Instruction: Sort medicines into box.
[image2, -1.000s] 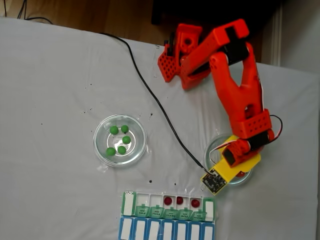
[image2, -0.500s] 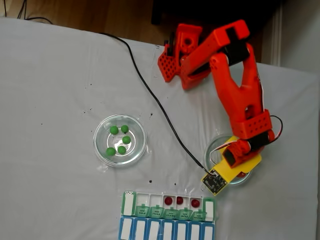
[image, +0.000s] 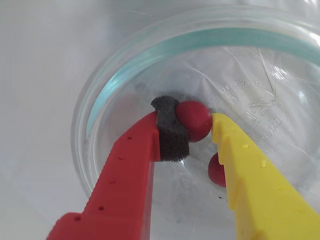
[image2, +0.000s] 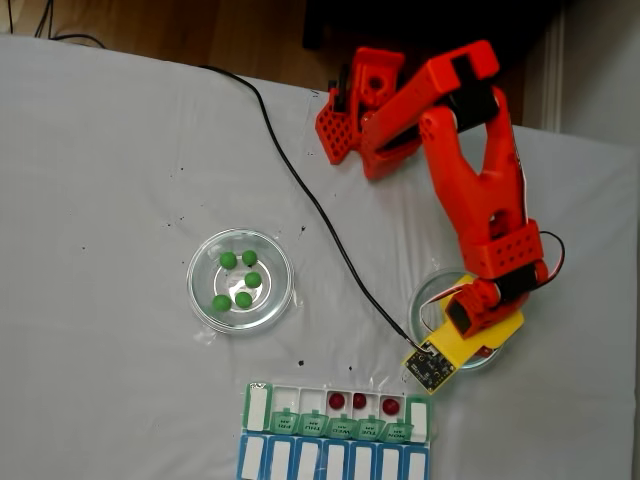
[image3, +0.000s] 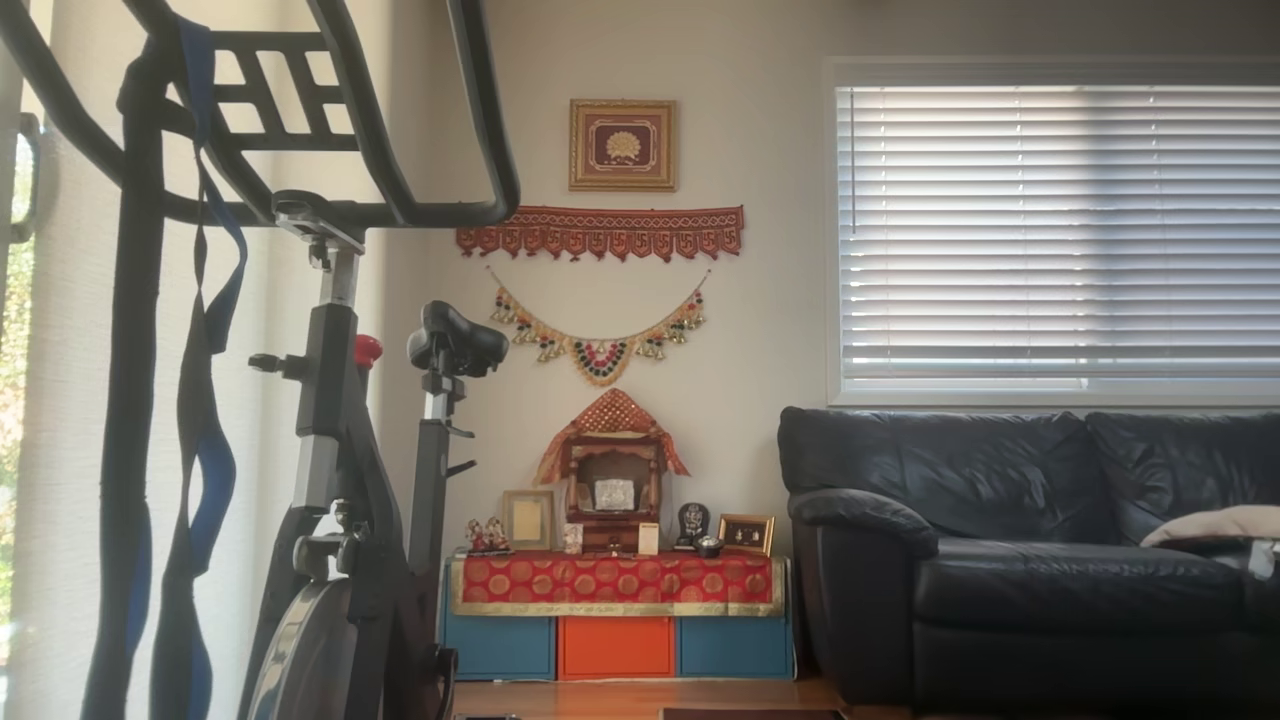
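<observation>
Barely shifted from a second ago, the claw clamps a red ball in the glass dish near the worktop's right edge; three reds fill the box, five greens wait.

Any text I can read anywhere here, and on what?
Green box lids: dark lettering, too small to read.
Glass dish under the gripper: embossed lettering in the base, seen mirrored and blurred, not readable.
Framed picture on the wall: an emblem, no words.
Nothing else carries text.
</observation>
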